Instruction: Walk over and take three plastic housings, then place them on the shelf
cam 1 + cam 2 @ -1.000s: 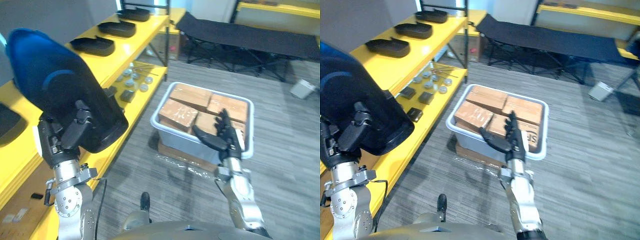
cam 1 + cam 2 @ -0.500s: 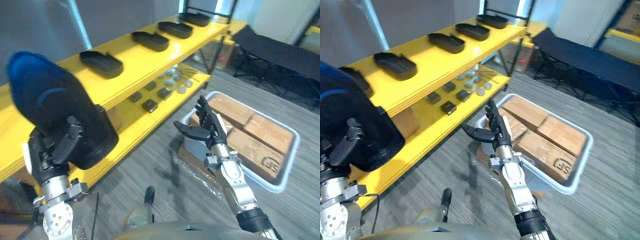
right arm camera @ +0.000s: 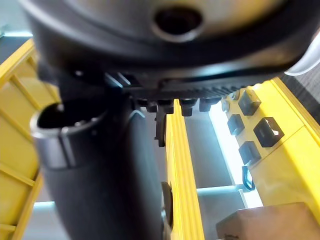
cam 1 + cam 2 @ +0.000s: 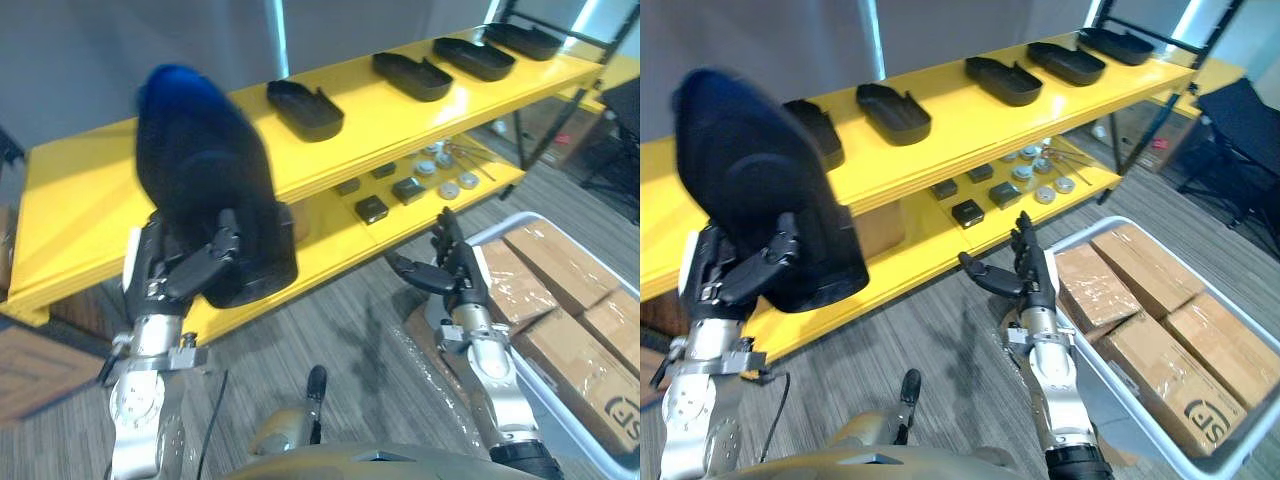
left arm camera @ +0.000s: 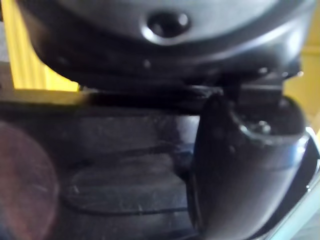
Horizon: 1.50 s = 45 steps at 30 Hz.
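Note:
My left hand (image 4: 180, 272) is shut on a large black plastic housing (image 4: 212, 180) with a blue top, held upright in front of the yellow shelf (image 4: 90, 200). In the left wrist view the thumb (image 5: 240, 165) presses on the housing's dark shell (image 5: 120, 170). Several more black housings (image 4: 893, 112) lie in a row along the shelf's top board, one partly hidden behind the held one. My right hand (image 4: 452, 272) hangs open and empty over the floor near the lower board.
Small dark and silver parts (image 4: 400, 188) lie on the shelf's lower board (image 4: 930, 250). At the right, a pale bin (image 4: 1077, 222) of cardboard boxes (image 4: 1160, 310) stands on the grey carpet. A black post (image 4: 535, 120) rises at the shelf's far end.
The camera has swung left, so the shelf now lies straight ahead and the bin at the right edge. My left hand still holds the housing; the right hand stays open.

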{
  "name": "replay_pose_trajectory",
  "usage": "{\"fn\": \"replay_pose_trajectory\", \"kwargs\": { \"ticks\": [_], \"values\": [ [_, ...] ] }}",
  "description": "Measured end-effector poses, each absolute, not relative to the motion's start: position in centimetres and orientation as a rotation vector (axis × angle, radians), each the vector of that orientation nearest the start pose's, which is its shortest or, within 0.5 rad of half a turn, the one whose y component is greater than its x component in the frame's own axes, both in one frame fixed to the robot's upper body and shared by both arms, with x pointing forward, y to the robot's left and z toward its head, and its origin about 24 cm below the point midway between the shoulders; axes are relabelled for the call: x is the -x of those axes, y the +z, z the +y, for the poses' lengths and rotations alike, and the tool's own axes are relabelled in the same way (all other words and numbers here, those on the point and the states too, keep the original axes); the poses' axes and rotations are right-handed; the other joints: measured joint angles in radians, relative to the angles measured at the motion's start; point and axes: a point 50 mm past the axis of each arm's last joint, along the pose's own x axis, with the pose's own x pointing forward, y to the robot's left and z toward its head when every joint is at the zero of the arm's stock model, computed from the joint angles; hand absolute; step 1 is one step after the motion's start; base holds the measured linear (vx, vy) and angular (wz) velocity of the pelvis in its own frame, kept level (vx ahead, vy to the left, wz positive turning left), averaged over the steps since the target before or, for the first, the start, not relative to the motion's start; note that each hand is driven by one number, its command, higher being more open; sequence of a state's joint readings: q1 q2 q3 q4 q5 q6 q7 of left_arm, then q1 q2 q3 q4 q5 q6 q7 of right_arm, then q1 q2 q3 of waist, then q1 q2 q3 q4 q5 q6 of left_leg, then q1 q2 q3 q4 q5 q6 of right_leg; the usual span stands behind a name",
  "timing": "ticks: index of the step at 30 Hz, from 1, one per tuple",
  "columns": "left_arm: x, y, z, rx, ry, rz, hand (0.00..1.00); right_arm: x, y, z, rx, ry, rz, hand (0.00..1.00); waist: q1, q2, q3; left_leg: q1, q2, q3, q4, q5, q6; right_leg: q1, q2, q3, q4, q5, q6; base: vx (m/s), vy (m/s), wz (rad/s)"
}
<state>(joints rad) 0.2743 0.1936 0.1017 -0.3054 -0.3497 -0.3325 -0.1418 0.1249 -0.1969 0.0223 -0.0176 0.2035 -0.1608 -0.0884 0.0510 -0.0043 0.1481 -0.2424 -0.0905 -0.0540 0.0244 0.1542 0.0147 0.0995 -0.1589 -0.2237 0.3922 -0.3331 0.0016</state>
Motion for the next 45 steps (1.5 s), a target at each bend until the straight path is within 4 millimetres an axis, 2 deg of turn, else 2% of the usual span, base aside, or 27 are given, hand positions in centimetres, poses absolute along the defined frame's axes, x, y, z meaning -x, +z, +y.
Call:
{"fn": "replay_pose_trajectory", "kwargs": {
  "ticks": [1,2,5,8,9,10,12,15,16,17,18,19,20,21,23,25,26,28,29,31,32,33,35,36,38,41,45],
  "values": [
    [-19.1,9.4,20.8,0.081,-0.007,-0.405,0.00,-23.2,4.9,-19.1,-0.001,-0.065,-0.110,1.00,0.016,0.013,0.022,-0.054,0.012,0.038,0.158,0.011,0.022,0.016,0.003,0.010,-0.018,-0.069,0.079,0.01,-0.094,-0.17],
    [-19.4,8.3,20.3,0.105,-0.013,-0.360,0.00,-23.2,5.1,-19.1,0.003,-0.059,-0.127,1.00,-0.001,0.035,0.040,-0.055,0.015,0.029,0.177,0.007,0.014,0.022,0.010,0.005,-0.012,-0.065,0.082,-0.03,-0.099,-0.19],
    [-19.2,7.1,19.3,0.134,-0.031,-0.290,0.00,-22.9,4.8,-19.0,0.002,-0.061,-0.116,1.00,-0.013,0.040,0.045,-0.034,0.026,0.030,0.122,0.031,0.013,0.014,0.021,0.010,-0.012,-0.062,0.082,-0.07,-0.023,-0.02],
    [-19.2,7.0,19.0,0.144,-0.030,-0.290,0.00,-22.8,5.1,-19.1,-0.008,-0.072,-0.142,1.00,-0.016,0.043,0.050,-0.029,0.038,0.043,0.101,0.030,0.004,0.006,0.034,0.011,-0.012,-0.054,0.066,-0.05,-0.023,-0.04],
    [-19.4,7.2,19.1,0.143,-0.018,-0.297,0.00,-22.8,5.4,-19.0,-0.017,-0.082,-0.175,1.00,-0.018,0.029,0.064,-0.039,0.049,0.072,0.146,-0.012,0.004,0.007,0.013,0.012,-0.015,-0.057,0.047,-0.02,0.043,-0.17],
    [-19.4,7.2,19.2,0.144,-0.002,-0.299,0.00,-22.9,5.8,-18.9,-0.028,-0.091,-0.210,1.00,-0.014,0.023,0.081,-0.065,0.054,0.089,0.313,-0.073,0.039,0.012,0.005,0.025,-0.006,-0.061,0.043,-0.01,0.049,-0.24],
    [-19.4,7.3,19.5,0.138,0.015,-0.304,0.00,-22.8,6.3,-18.6,-0.045,-0.109,-0.260,1.00,-0.011,0.023,0.089,-0.065,0.058,0.119,0.422,-0.220,0.023,0.026,-0.004,0.038,0.022,-0.092,0.045,0.05,0.069,-0.21],
    [-19.4,7.5,19.9,0.130,0.026,-0.310,0.00,-22.8,6.3,-18.4,-0.043,-0.141,-0.269,1.00,0.001,-0.003,0.088,-0.056,0.033,0.133,0.473,-0.293,0.046,0.066,-0.029,0.035,0.043,-0.109,0.041,0.16,0.104,-0.01],
    [-19.4,7.6,20.3,0.127,0.040,-0.312,0.00,-23.0,6.6,-18.3,-0.031,-0.150,-0.283,1.00,0.004,-0.005,0.090,-0.056,0.019,0.133,0.489,-0.314,0.060,0.004,-0.055,0.034,0.194,-0.087,0.015,0.26,0.108,0.26],
    [-19.5,7.7,20.6,0.121,0.047,-0.307,0.00,-22.9,6.6,-18.2,-0.038,-0.158,-0.287,1.00,-0.005,-0.004,0.090,-0.047,0.001,0.119,0.496,-0.327,0.074,-0.075,-0.083,0.037,0.377,-0.019,-0.018,0.26,0.111,0.37],
    [-19.5,7.7,20.8,0.115,0.051,-0.307,0.00,-22.8,6.5,-18.3,-0.040,-0.166,-0.285,1.00,-0.006,-0.005,0.091,-0.036,-0.010,0.109,0.494,-0.335,0.079,-0.111,-0.093,0.042,0.454,0.034,-0.032,0.24,0.164,0.58],
    [-19.4,7.8,21.1,0.106,0.057,-0.309,0.00,-22.8,6.5,-18.4,-0.040,-0.181,-0.286,1.00,-0.007,-0.004,0.092,-0.001,-0.026,0.082,0.473,-0.342,0.089,-0.170,-0.104,0.067,0.575,0.171,-0.030,0.31,0.136,0.59],
    [-19.4,8.1,21.4,0.101,0.070,-0.317,0.00,-22.8,6.8,-18.6,-0.017,-0.191,-0.304,1.00,-0.008,0.000,0.093,0.039,-0.035,0.052,0.442,-0.338,0.106,-0.207,-0.099,0.085,0.646,0.189,-0.027,0.31,0.111,0.61],
    [-19.3,8.3,21.5,0.099,0.077,-0.327,0.00,-22.8,7.0,-18.7,-0.005,-0.194,-0.318,1.00,-0.007,0.003,0.093,0.055,-0.037,0.037,0.429,-0.336,0.109,-0.223,-0.096,0.084,0.653,0.169,-0.023,0.27,0.059,0.62],
    [-19.1,9.4,22.2,0.084,0.102,-0.376,0.00,-23.0,8.4,-18.7,-0.005,-0.189,-0.389,1.00,-0.005,0.013,0.094,0.116,-0.039,-0.016,0.380,-0.329,0.105,-0.273,-0.056,0.074,0.538,0.092,0.007,0.24,0.009,0.60],
    [-19.1,9.9,22.3,0.082,0.107,-0.399,0.00,-23.4,10.0,-19.2,0.018,-0.180,-0.455,1.00,-0.006,0.022,0.090,0.155,-0.037,-0.056,0.351,-0.326,0.098,-0.301,-0.004,0.104,0.345,0.080,0.015,0.29,-0.031,0.66],
    [-19.3,10.0,22.2,0.084,0.095,-0.402,0.00,-23.4,11.1,-19.9,0.053,-0.180,-0.510,1.00,-0.011,0.027,0.082,0.162,-0.039,-0.083,0.354,-0.331,0.089,-0.311,0.033,0.164,0.218,0.092,0.034,0.24,-0.051,0.89],
    [-19.4,9.9,21.7,0.095,0.078,-0.395,0.00,-23.1,12.6,-20.8,0.094,-0.188,-0.582,1.00,-0.025,0.025,0.076,0.188,-0.056,-0.137,0.353,-0.335,0.082,-0.306,0.061,0.249,0.107,0.118,0.069,0.23,-0.089,1.03],
    [-19.4,9.8,21.4,0.101,0.071,-0.392,0.00,-22.9,13.2,-21.0,0.101,-0.194,-0.608,1.00,-0.030,0.020,0.068,0.194,-0.062,-0.150,0.351,-0.336,0.080,-0.303,0.060,0.258,0.080,0.129,0.085,0.28,-0.159,1.20],
    [-19.5,9.7,20.8,0.114,0.045,-0.387,0.00,-22.3,15.0,-21.2,0.107,-0.202,-0.698,1.00,-0.026,-0.011,0.027,0.200,-0.082,-0.176,0.339,-0.348,0.060,-0.275,0.034,0.236,-0.020,0.218,0.074,0.33,-0.255,1.02],
    [-19.5,9.6,20.6,0.125,0.048,-0.385,0.00,-22.1,16.0,-21.0,0.115,-0.181,-0.750,1.00,-0.022,-0.020,0.010,0.200,-0.078,-0.174,0.346,-0.364,0.036,-0.244,0.026,0.201,-0.061,0.248,0.089,0.33,-0.296,0.75],
    [-19.3,9.3,20.4,0.148,0.061,-0.378,0.00,-22.0,16.7,-20.8,0.126,-0.156,-0.785,1.00,-0.022,-0.003,-0.001,0.194,-0.047,-0.163,0.358,-0.378,0.009,-0.212,0.045,0.164,-0.102,0.256,0.075,0.24,-0.224,0.65],
    [-19.2,9.1,20.1,0.159,0.057,-0.370,0.00,-21.9,17.2,-20.8,0.142,-0.142,-0.804,1.00,-0.020,0.010,-0.013,0.194,0.000,-0.120,0.351,-0.393,-0.015,-0.172,0.069,0.121,-0.154,0.264,0.059,0.16,-0.159,0.48],
    [-19.2,9.1,20.1,0.158,0.053,-0.369,0.00,-21.9,17.2,-20.9,0.148,-0.143,-0.805,1.00,-0.020,0.012,-0.015,0.194,0.015,-0.097,0.343,-0.394,-0.016,-0.161,0.075,0.111,-0.167,0.266,0.053,0.13,-0.151,0.52],
    [-19.2,9.1,20.0,0.154,0.027,-0.373,0.00,-21.6,17.1,-21.8,0.164,-0.188,-0.796,1.00,-0.029,0.018,-0.021,0.188,0.065,0.020,0.295,-0.389,-0.008,-0.143,0.084,0.062,-0.206,0.271,0.040,0.08,-0.114,0.55],
    [-19.7,9.3,19.7,0.155,-0.006,-0.385,0.00,-20.5,16.2,-23.8,0.194,-0.286,-0.744,1.00,-0.037,0.017,-0.023,0.188,0.077,0.123,0.244,-0.341,0.009,-0.128,0.066,0.023,-0.233,0.274,0.042,0.03,-0.024,0.46],
    [-20.1,9.6,19.4,0.152,-0.005,-0.405,0.00,-19.8,15.5,-24.6,0.169,-0.356,-0.722,1.00,-0.058,0.021,-0.035,0.219,0.055,0.128,0.175,-0.298,0.013,-0.109,0.052,0.018,-0.267,0.290,0.045,0.00,0.038,0.13]
  ]
}}
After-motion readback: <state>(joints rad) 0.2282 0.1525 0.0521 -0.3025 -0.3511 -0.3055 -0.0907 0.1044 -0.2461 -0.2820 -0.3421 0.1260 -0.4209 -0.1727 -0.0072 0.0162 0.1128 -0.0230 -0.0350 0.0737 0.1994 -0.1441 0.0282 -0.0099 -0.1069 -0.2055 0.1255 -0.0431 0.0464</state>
